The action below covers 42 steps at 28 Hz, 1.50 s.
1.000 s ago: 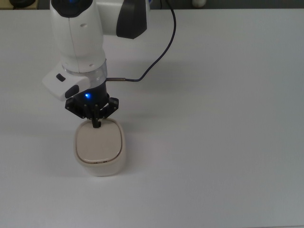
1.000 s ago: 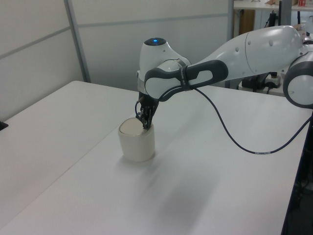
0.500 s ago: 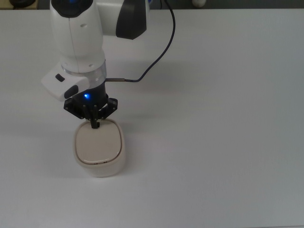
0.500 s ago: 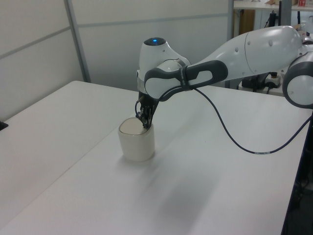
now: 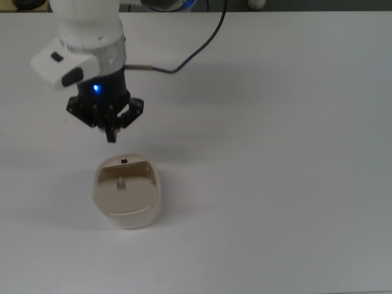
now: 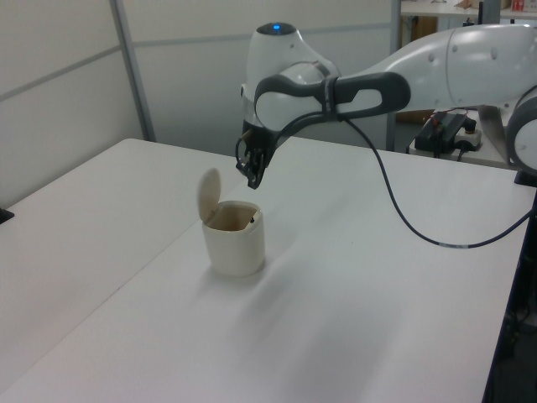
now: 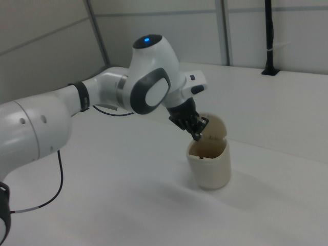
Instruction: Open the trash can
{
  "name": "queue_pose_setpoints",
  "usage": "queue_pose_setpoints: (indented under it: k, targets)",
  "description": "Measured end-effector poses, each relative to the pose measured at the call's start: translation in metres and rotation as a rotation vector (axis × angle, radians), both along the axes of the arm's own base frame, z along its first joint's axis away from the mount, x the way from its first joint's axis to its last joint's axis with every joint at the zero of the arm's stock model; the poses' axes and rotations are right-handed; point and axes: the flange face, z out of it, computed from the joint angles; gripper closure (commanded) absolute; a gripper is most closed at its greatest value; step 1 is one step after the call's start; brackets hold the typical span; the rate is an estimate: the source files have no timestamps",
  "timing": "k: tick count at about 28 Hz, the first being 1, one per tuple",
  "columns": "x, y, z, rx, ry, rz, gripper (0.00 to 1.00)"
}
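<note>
Jaws [image 5: 111,136] pressed together, holding nothing, hang just above the bin [image 6: 234,245] on the worktop [image 5: 275,184], lid [image 6: 208,194] standing upright and inside showing, so opening looks done, nothing left but backing off.

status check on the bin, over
Gripper clear above the trash can, jaws shut, holding nothing. Lid standing upright, bin open, dark button showing at the rim. Nothing in the way on the table.
</note>
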Motion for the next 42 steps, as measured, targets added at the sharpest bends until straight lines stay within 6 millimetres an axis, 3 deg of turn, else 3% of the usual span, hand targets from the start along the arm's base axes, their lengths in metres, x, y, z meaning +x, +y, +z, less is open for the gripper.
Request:
queue_pose_setpoints:
  k: [18,24,29,31,34,35,36,37,38,42]
  targets:
    - [-0.068,0.045,0.078,0.009,0.163,0.009,1.00]
    - [-0.084,0.064,0.093,0.024,0.193,0.031,1.00]
    - [-0.093,0.085,0.096,0.026,0.218,0.023,1.00]
    - [-0.095,0.093,0.095,0.026,0.221,0.024,0.96]
    - [-0.098,0.100,0.094,0.025,0.225,0.023,0.85]
    - [-0.099,0.101,0.094,0.026,0.225,0.021,0.77]
    - [-0.099,0.101,0.094,0.026,0.225,0.019,0.62]
    - [-0.099,0.101,0.094,0.026,0.225,0.019,0.16]
    - [-0.100,0.101,0.095,0.026,0.225,0.018,0.00]
    - [-0.100,0.101,0.094,0.027,0.225,0.014,0.00]
